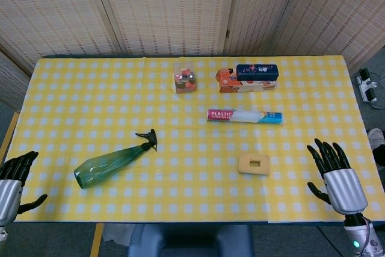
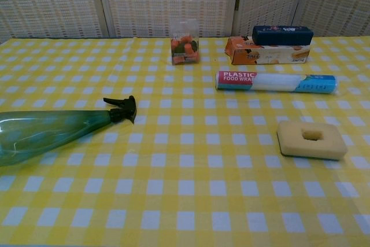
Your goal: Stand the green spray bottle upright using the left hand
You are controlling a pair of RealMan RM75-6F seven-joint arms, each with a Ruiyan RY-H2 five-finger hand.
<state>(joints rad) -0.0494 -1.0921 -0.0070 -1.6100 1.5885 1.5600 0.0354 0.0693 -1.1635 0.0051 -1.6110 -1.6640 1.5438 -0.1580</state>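
The green spray bottle [image 1: 111,164] lies on its side on the yellow checked table [image 1: 72,106], its black trigger head [image 1: 148,139] pointing toward the far right. The chest view shows the bottle [image 2: 49,132] at the left edge with its trigger head [image 2: 121,109] toward the middle. My left hand [image 1: 15,180] hovers open at the table's near left corner, well to the left of the bottle's base. Fingers spread, my right hand [image 1: 334,171] hangs open at the near right edge. Neither hand appears in the chest view.
A yellow sponge [image 1: 254,164] lies right of centre. Further back are a plastic wrap box [image 1: 244,116], an orange box [image 1: 237,84] with a dark blue box [image 1: 257,71] on it, and a clear container of small items [image 1: 184,77].
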